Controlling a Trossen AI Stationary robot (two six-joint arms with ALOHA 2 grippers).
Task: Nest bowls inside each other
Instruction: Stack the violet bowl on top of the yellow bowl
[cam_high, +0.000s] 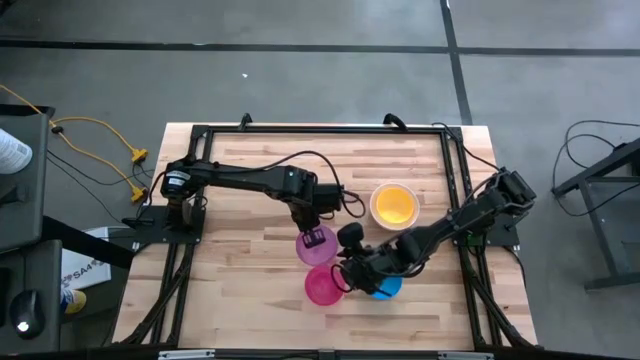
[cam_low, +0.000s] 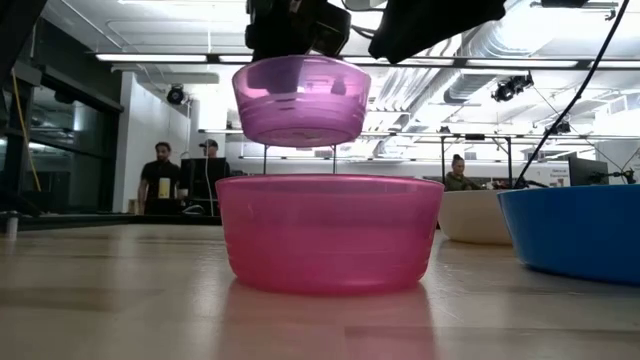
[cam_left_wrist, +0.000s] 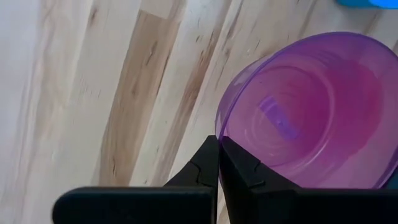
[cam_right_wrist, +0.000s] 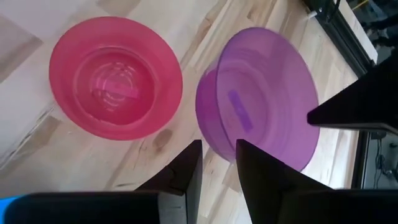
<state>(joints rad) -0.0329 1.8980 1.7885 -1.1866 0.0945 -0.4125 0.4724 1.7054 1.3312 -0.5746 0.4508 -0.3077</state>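
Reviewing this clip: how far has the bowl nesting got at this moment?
Done: the yellow bowl already sits inside the white bowl. In hand: the left gripper is shut on the purple bowl's rim, holding it in the air near the pink bowl. The right gripper is open, empty. Left: the purple, pink and blue bowl are not yet nested.

A wooden table (cam_high: 240, 290) lies under the left claw (cam_high: 318, 240), with a black frame (cam_high: 320, 128) around it. Well off to the claw's left, a yellow cable (cam_high: 135, 153) trails over the grey floor (cam_high: 300, 60). Far behind the claw, two people (cam_low: 160, 180) stand and a third (cam_low: 457, 173) sits.
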